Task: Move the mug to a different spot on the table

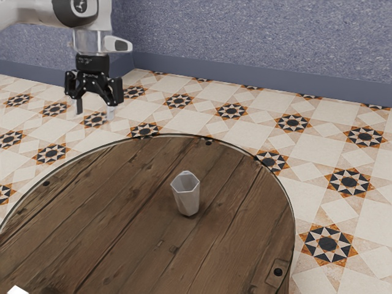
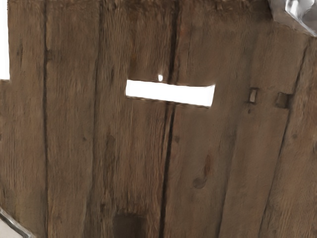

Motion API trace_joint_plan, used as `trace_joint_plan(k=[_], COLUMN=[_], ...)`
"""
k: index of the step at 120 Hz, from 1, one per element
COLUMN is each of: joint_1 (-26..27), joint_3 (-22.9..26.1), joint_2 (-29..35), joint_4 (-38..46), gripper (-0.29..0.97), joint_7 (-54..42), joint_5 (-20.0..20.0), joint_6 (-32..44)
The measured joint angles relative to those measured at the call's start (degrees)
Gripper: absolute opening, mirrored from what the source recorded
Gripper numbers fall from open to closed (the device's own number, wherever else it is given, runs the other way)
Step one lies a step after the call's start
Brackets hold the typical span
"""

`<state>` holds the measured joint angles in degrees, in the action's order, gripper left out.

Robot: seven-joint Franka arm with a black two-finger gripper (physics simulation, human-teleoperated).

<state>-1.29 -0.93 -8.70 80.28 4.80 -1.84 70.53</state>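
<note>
A small white faceted mug stands upright near the middle of the round wooden table. My black gripper hangs high above the table's far side, toward the exterior view's left and well away from the mug. Its two fingers are spread apart with nothing between them. The wrist view looks down on the table's dark planks, with a bright white rectangular patch on them. A corner of a pale object sits at the edge of that view.
The table's curved rim runs along the exterior view's right side, with patterned tile floor beyond and a blue-grey wall behind. Two small dark notches mark the planks in the wrist view.
</note>
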Motion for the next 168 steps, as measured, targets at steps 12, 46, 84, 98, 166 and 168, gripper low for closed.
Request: trace_joint_plan(k=[12,46,84,98,166,168], joint_1=[1.9,2.3,2.5,2.5,2.8,2.8], joint_3=[-1.9,-1.9,2.3,2.6,4.0,4.0], joint_2=[0.8,-8.4,-25.6,-28.8,-34.3,-34.3], joint_4=[1.1,-5.0,-9.1,-9.0,-8.1,-7.9], gripper=[0.68,0.68,0.68,0.68,0.68,0.68], joint_7=[-0.1,4.2,14.9,18.4,26.3,26.3], joint_5=[0.0,2.0,5.7,7.5,8.5,8.5], joint_6=[6.9,18.4,30.9,33.7,39.3,39.4])
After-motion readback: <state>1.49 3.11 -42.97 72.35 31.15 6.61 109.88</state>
